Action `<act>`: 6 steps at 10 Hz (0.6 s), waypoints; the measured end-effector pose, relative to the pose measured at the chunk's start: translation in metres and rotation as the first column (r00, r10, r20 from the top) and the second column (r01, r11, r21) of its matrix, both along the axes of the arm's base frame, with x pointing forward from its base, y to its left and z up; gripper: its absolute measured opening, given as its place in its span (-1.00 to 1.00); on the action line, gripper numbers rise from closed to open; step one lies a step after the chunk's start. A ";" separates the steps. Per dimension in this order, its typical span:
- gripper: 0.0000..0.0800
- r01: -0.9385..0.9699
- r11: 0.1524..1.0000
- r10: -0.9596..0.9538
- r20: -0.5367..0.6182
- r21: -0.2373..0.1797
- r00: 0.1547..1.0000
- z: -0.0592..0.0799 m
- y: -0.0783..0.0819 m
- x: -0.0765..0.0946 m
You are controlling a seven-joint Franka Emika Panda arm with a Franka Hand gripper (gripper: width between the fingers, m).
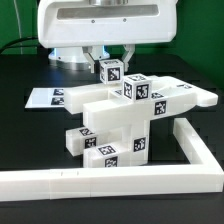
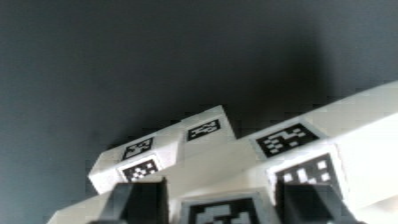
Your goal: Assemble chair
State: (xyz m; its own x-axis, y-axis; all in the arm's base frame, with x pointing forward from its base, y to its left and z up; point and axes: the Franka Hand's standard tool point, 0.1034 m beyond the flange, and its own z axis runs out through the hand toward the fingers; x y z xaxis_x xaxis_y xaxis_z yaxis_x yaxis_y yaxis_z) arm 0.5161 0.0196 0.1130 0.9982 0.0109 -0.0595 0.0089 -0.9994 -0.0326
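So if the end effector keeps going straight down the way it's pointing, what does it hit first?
Most likely the chair assembly under the small tagged cube; the end effector holds the cube directly above it, though depth and any contact between the two are unclear.

Exterior view faced arm base from across counter (image 1: 20, 120), slightly raised, mid-range. Wrist view looked down past gripper (image 2: 199, 195), very close. Both views shared tagged chair (image 1: 120, 115) parts.

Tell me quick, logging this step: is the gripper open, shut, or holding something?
Gripper: shut on a small tagged white block atop the chair.
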 end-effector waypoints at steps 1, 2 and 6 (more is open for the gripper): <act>-0.28 0.001 1.000 -0.001 0.002 -0.001 1.000 0.000 0.000 0.000; -0.28 0.002 1.000 -0.002 0.008 -0.002 1.000 0.000 -0.001 0.001; -0.28 0.002 1.000 -0.002 0.008 -0.002 1.000 0.000 -0.001 0.001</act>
State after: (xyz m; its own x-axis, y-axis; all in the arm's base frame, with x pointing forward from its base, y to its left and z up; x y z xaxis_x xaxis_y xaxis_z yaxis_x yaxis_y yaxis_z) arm 0.5176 0.0184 0.1131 0.9987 0.0085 -0.0512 0.0070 -0.9995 -0.0302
